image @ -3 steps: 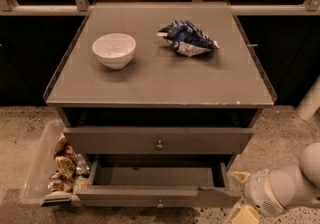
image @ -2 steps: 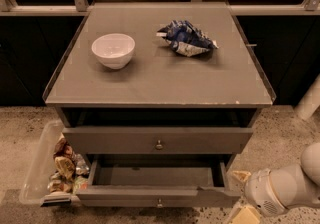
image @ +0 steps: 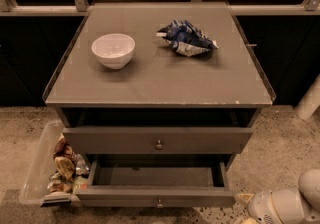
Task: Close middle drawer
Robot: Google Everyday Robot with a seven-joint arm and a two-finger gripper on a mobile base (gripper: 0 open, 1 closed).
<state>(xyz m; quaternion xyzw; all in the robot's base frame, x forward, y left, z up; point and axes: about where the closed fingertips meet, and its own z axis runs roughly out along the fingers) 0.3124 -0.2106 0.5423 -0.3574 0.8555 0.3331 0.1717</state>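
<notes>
The middle drawer [image: 159, 199] is pulled well out of the grey-brown cabinet, and its knob [image: 159, 202] shows at the centre of its flat front. Its inside [image: 155, 175] looks empty. The drawer above it [image: 159, 140] has the same kind of knob and stands only slightly forward. My gripper [image: 242, 210] is at the bottom right, low beside the open drawer's right front corner and not touching it. Its two pale fingertips [image: 244, 198] stand apart with nothing between them.
A white bowl [image: 113, 49] and a crumpled blue chip bag [image: 187, 38] lie on the cabinet top [image: 160, 83]. A clear plastic bin [image: 42, 168] of snack packets stands on the floor against the cabinet's left side. A white post [image: 310, 100] is at the right edge.
</notes>
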